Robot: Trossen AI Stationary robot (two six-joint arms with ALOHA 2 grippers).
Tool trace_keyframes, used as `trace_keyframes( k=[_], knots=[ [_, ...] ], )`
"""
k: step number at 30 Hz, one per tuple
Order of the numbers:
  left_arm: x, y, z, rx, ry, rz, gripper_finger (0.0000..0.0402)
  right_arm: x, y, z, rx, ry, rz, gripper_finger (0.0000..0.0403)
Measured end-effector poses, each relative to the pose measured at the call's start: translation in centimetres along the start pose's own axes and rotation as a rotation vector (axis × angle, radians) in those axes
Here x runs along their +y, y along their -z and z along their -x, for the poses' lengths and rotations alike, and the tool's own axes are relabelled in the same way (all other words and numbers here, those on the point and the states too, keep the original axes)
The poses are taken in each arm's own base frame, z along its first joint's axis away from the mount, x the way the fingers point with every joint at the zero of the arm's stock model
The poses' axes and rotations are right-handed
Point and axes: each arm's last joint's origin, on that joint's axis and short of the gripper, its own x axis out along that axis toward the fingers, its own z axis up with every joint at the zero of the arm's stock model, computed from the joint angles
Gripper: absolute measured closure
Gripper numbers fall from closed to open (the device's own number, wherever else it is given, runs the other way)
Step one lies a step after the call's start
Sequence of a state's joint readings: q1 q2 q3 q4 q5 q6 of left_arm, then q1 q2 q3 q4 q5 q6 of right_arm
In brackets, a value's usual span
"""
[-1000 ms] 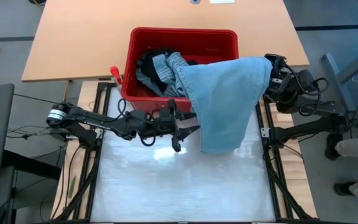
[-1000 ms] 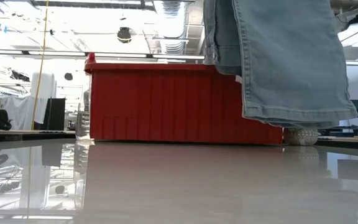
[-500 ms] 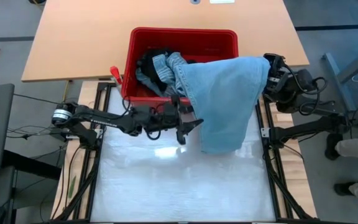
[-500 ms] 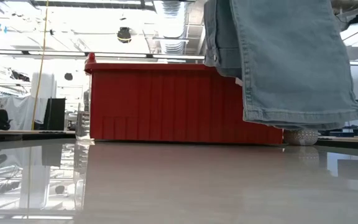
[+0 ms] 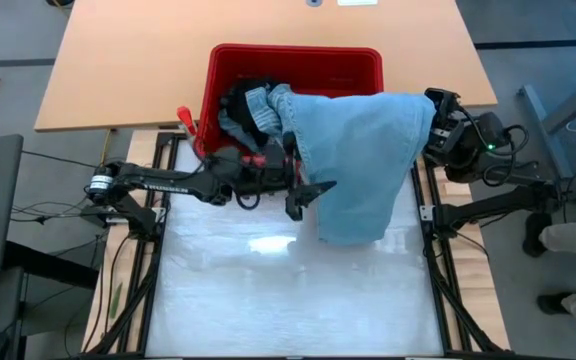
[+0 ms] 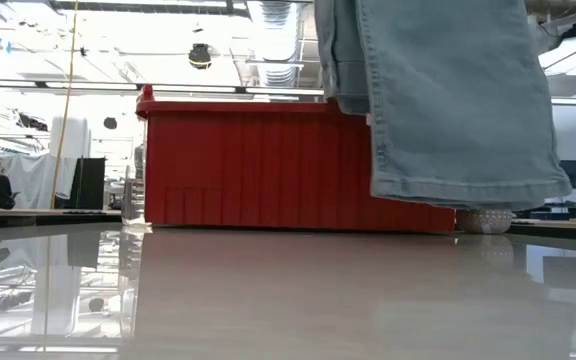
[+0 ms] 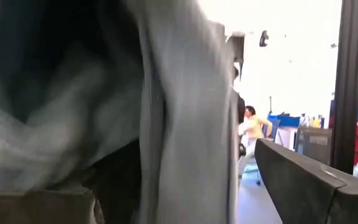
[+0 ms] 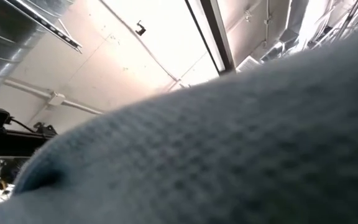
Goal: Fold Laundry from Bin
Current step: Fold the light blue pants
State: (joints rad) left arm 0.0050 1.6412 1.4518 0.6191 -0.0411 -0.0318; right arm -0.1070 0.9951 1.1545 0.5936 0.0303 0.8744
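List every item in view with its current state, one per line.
Light blue denim garment: lifted, one end held at the right, hanging in front of the bin, hem hanging above the table.
Red rectangular plastic bin: upright, holding more clothes.
Left gripper: fingers open, at the garment's edge.
Right gripper: shut on the garment.

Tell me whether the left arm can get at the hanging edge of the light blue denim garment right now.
Probably yes. The left gripper, open, sits right beside the light blue denim garment, which hangs clear of the table from the shut right gripper beside the red plastic bin. Nothing stands between them.
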Motion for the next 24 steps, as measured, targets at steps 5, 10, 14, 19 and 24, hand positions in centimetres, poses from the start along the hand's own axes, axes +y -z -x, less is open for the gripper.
trace_keyframes(
  k=[5, 10, 14, 19, 24],
  knots=[
    [0.6, -2.1, -0.7, 0.030, 0.022, 0.060, 0.0104, 0.0, 0.0, 0.0, -0.003, -0.002, 0.019, 0.0382],
    [1.2, -2.3, -1.6, 0.015, 0.030, 0.153, 0.0104, 0.1, -0.1, -0.1, -0.029, -0.023, 0.025, 0.0382],
    [1.2, -1.6, -3.3, 0.032, 0.121, 0.279, 0.0111, -0.3, 0.2, -0.4, -0.021, -0.014, 0.066, 0.0382],
    [1.1, -1.8, -4.0, 0.042, 0.144, 0.321, 0.0166, -0.1, -0.1, -0.2, -0.023, -0.021, 0.094, 0.0382],
    [1.4, -2.7, -4.0, -0.036, 0.087, 0.321, 0.0269, 0.5, -0.6, 0.3, -0.011, -0.044, 0.106, 0.0382]
  ],
)
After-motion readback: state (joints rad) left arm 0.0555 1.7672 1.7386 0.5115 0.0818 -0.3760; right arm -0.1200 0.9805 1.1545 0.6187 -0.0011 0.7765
